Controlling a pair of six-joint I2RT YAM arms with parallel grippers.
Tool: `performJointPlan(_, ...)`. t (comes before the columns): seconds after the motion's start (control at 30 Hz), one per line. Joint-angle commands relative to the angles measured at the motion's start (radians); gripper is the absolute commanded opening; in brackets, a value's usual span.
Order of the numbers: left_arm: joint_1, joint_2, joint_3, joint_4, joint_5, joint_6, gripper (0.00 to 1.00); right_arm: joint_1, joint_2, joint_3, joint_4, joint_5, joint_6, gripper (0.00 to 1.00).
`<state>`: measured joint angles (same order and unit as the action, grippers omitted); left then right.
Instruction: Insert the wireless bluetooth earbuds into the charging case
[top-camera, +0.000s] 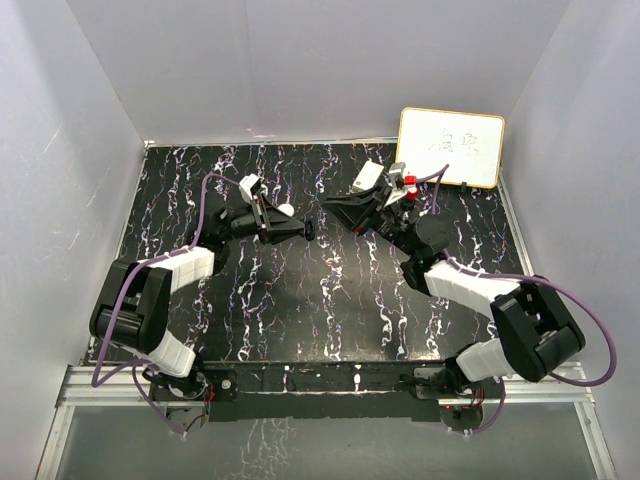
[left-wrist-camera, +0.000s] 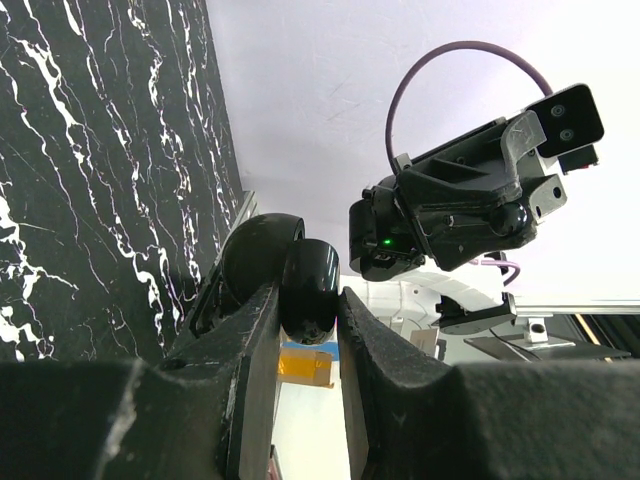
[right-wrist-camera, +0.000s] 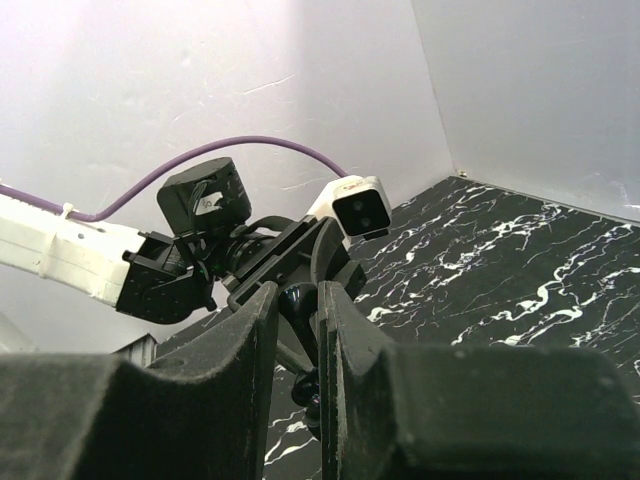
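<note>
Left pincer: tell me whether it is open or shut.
The left pincer is shut on a glossy black rounded piece: in the left wrist view both fingers press against its sides.

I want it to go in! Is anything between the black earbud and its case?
Nothing visible. The right pincer holds the earbud, the left pincer holds the black case, and only open air lies between them.

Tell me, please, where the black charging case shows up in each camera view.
Top external: black charging case just left of centre, at the left gripper's tip.
Left wrist: low centre, clamped between that gripper's own fingers.
Right wrist: centre, just beyond the black earbud pinched in the right gripper, largely hidden.
Shared landmark: the white-veined black table.
</note>
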<state>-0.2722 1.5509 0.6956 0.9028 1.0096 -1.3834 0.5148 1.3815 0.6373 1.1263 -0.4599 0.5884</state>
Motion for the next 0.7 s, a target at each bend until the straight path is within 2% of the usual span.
performJointPlan(0.0, -0.019, -0.001, 0.044, 0.033, -0.024, -0.006, 0.00, -0.004, 0.012, -0.009, 0.096, -0.018, 0.030, 0.00)
performJointPlan(0.67, -0.079, -0.002, 0.083, -0.002, -0.075, -0.015, 0.00, -0.005, 0.072, -0.025, 0.130, -0.027, 0.019, 0.00)
